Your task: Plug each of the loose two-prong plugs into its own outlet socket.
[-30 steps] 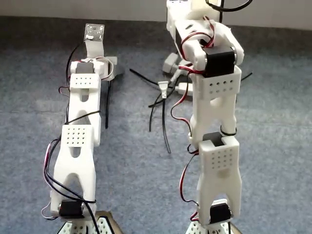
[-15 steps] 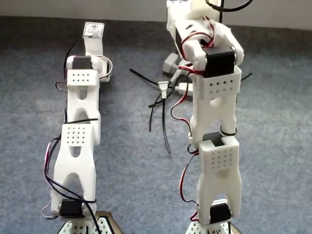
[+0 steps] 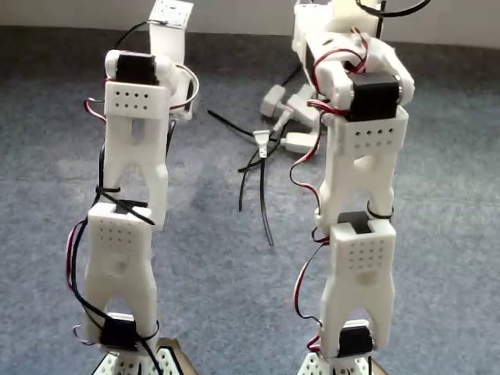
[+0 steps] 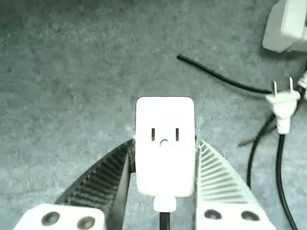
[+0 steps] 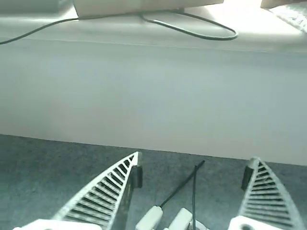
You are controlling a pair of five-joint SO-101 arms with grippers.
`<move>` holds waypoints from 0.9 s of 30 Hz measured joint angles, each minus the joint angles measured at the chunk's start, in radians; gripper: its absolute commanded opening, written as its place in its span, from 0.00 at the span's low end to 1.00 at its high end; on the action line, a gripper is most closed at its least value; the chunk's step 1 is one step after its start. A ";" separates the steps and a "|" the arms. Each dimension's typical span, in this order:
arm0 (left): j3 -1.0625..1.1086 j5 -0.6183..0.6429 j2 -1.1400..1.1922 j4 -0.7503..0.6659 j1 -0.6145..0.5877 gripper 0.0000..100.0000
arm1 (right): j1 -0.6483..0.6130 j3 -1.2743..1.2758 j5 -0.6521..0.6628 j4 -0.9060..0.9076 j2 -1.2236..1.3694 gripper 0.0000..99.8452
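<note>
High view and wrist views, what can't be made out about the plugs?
High view: the right arm covers part of the white pile, so its pieces cannot be counted.
Left wrist view: a white block is cut off at the edge.
Right wrist view: two white pieces are cut off at the edge; plug or socket, unclear.

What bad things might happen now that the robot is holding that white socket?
1. The left end effector grips the socket only by its sides, so it may twist or slip when a plug is pushed in.
2. The two-prong plug lies among crossing black cords; lifting it might drag the others along.
3. The right end effector is open and faces the wall, so it may miss the plug.
</note>
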 measured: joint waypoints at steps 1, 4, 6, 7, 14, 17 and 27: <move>0.081 0.000 -0.057 0.000 0.014 0.01 | 0.011 -0.002 0.000 0.014 -0.009 0.33; 0.344 0.000 -0.259 0.000 0.057 0.01 | 0.041 -0.002 0.000 0.061 -0.025 0.33; 0.528 0.000 -0.404 0.000 0.069 0.01 | 0.043 -0.002 0.000 0.106 -0.026 0.33; 0.617 0.000 -0.474 0.000 0.071 0.01 | 0.040 -0.002 0.000 0.130 -0.026 0.33; 1.217 0.000 -0.695 -0.199 0.066 0.01 | 0.092 -0.002 0.000 0.275 -0.026 0.33; 1.435 0.000 -0.697 -0.338 0.069 0.01 | 0.124 -0.002 0.000 0.279 -0.026 0.33; 1.760 -0.135 -0.729 -0.626 0.201 0.19 | 0.126 -0.002 0.000 0.281 -0.026 0.33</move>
